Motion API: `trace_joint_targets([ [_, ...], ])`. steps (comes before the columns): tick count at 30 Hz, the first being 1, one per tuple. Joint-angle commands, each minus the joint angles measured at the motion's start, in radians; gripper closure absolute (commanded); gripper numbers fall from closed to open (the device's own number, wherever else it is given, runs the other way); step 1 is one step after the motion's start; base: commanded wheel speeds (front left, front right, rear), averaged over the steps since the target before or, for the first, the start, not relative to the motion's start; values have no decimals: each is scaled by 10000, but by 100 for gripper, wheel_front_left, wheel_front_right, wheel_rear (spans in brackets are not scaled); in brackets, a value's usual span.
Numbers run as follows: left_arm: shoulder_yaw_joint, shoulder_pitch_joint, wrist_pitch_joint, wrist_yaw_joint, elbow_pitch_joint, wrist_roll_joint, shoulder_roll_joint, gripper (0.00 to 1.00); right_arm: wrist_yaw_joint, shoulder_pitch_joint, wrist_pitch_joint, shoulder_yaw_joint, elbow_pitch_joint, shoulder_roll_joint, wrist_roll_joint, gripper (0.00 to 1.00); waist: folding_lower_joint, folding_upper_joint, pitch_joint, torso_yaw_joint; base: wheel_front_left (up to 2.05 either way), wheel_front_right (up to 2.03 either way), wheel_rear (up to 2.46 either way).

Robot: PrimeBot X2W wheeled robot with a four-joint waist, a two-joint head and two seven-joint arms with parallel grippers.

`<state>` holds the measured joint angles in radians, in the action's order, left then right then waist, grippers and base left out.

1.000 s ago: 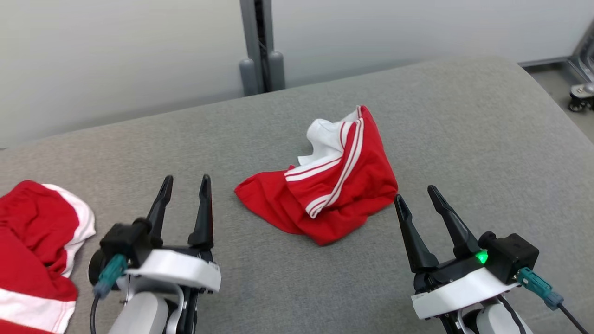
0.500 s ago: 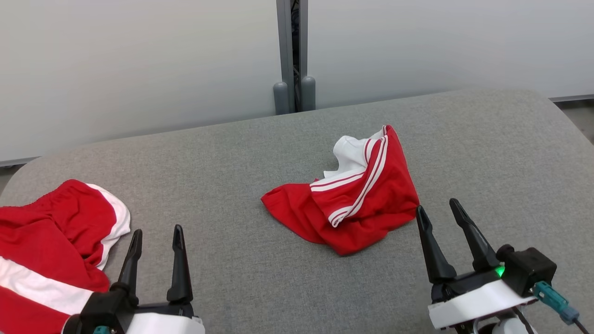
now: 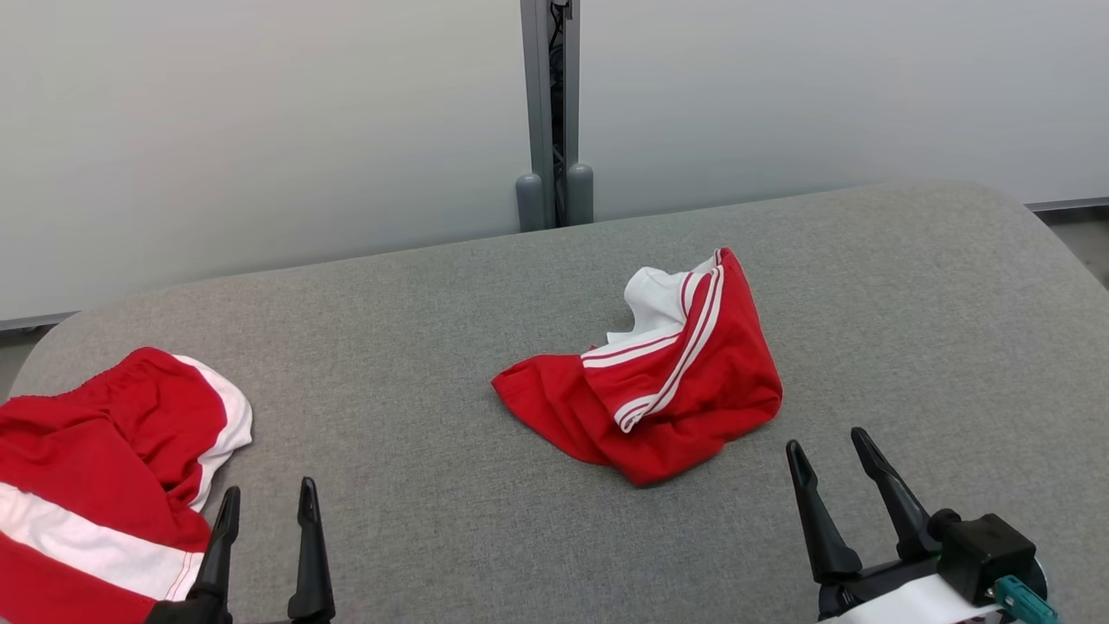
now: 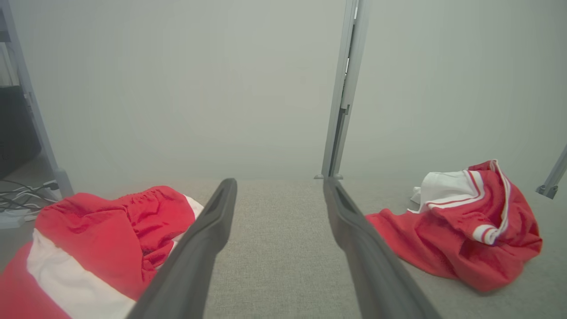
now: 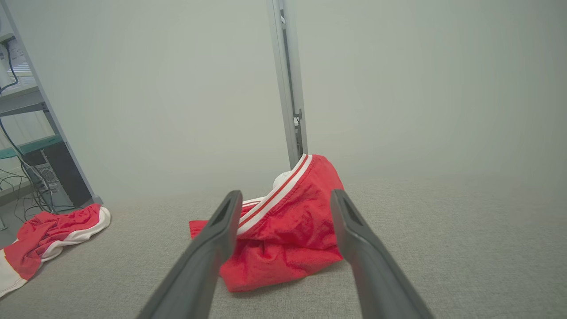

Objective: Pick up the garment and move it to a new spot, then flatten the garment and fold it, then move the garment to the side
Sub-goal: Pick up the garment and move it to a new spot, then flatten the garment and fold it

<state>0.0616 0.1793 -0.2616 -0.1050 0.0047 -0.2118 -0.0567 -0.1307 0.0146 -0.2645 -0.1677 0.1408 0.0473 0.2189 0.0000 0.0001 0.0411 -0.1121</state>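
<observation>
Head view: the garment, red with white stripes, is lying crumpled near the middle of the grey padded table, with part of it turned over so that white fabric is showing. A spare piece of clothing, also red and white, is lying bunched at the table's left edge, well apart from the garment.

The left gripper is hovering just beside the spare piece of clothing, with its fingers standing apart and holding nothing. The right gripper is hovering near the garment's near right side without touching it, fingers likewise apart and empty. In the right wrist view the garment is sitting between the two fingers, farther out.

Judged from this layout, no step is completed: pick-up, relocation, flattening, folding and moving aside are all remaining. The right arm appears better placed for starting the pick-up.
</observation>
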Motion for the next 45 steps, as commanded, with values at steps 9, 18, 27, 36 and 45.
trace_joint_targets([
  [9, -191, 314, -34, 395, 104, 250, 47, 0, -1, 185, -16, 21, 17, 61, 40, 0, 0, -1, 90, 29, 0, 0, 0],
  [18, -44, 327, -32, 371, 206, 242, 51, 0, -1, 161, -15, -21, 68, 61, 93, 0, 0, -1, 147, 74, 0, 0, 0],
  [27, 174, 211, -33, 411, 408, 444, 51, 0, -1, 148, -15, -130, 181, 61, 138, 0, 0, -1, 224, 158, 0, 0, 0],
  [36, 759, -499, -33, 777, 963, 1031, 46, 0, -1, -87, -15, -137, 102, 63, 75, 0, 0, -1, -3, -175, 0, 0, 0],
  [45, 1568, -1679, -34, 1546, 1977, 1389, 45, 0, -1, -293, -15, -67, -33, 61, 151, 0, 0, -1, -522, -686, 0, 0, 0],
])
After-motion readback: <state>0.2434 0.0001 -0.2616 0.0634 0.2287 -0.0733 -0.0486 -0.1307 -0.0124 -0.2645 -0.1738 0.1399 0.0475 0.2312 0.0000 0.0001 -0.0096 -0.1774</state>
